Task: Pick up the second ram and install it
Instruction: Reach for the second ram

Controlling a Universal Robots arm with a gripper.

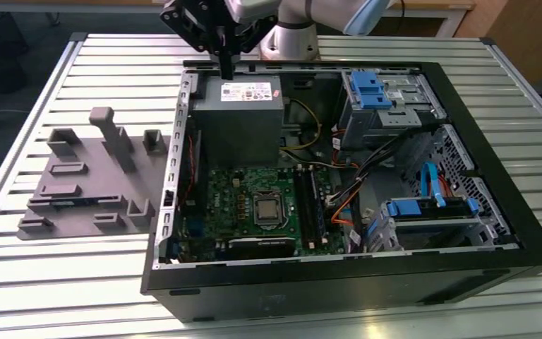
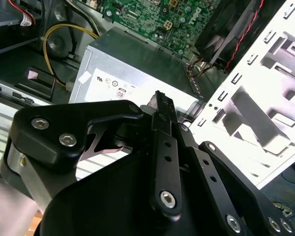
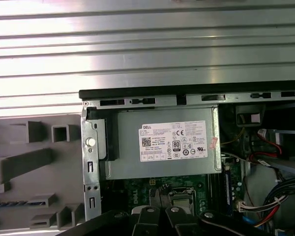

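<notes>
The black robot hand is hovering upper-centre in the exterior view, over the grey metal power-supply box — fingers pressed together, empty. The slim blue-green ram stick is lying in the grey plastic tray at left-centre — neither picked up nor installed yet.

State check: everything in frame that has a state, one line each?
End effector: shut, empty, above the power supply.
Second ram: lying in the grey tray, not gripped.
PC case: on its side, panel off, interior open.
Motherboard ram slots: cannot tell whether filled.
</notes>
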